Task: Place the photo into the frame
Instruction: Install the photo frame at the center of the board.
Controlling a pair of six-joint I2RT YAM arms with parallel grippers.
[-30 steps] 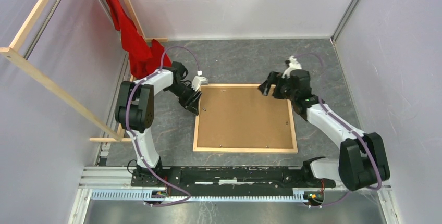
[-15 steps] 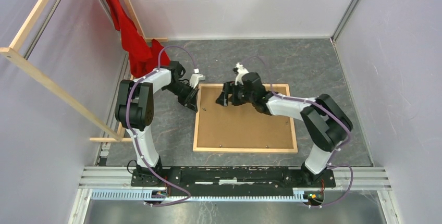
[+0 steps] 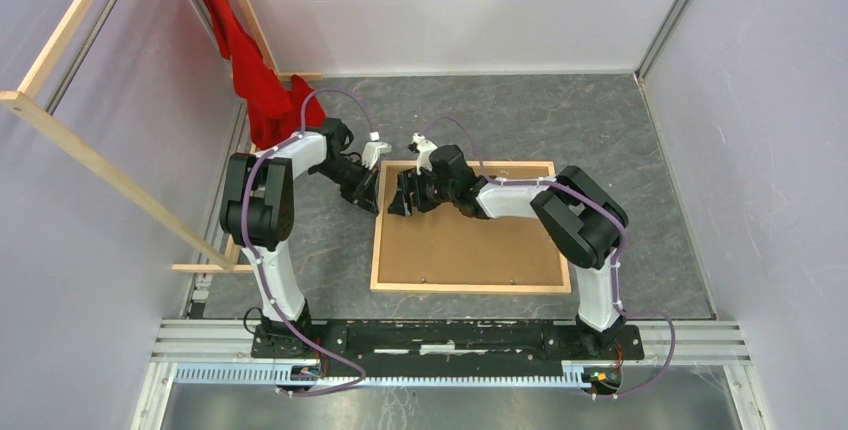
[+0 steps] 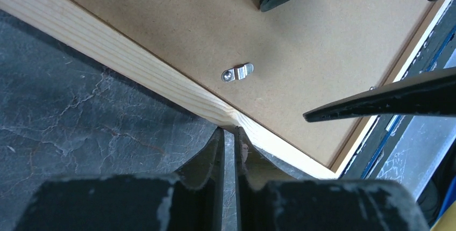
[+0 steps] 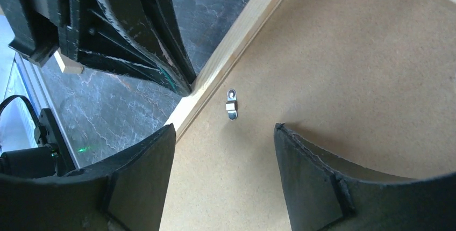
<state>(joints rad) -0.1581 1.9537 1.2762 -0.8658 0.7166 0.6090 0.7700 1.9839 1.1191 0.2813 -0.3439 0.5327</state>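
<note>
The light-wood frame (image 3: pixel 470 288) lies face down on the dark mat with the brown hardboard backing panel (image 3: pixel 470 235) set in it. The photo is hidden. My left gripper (image 3: pixel 372 198) is shut and empty, its tips touching the outer side of the frame's left rail (image 4: pixel 107 48) near the far-left corner. My right gripper (image 3: pixel 400 200) is open and empty, hovering just over the panel by that same rail. A small metal clip (image 5: pixel 231 103) on the panel lies just ahead of its fingers. The clip also shows in the left wrist view (image 4: pixel 237 72).
A red cloth (image 3: pixel 255 75) hangs at the far left over long wooden rails (image 3: pixel 100 165). Grey walls close in the back and both sides. An aluminium base rail (image 3: pixel 450 335) runs along the near edge.
My right arm has swung left across the frame, from its far-right corner to the far-left part beside my left gripper. The left gripper has barely shifted. The frame has not moved.
</note>
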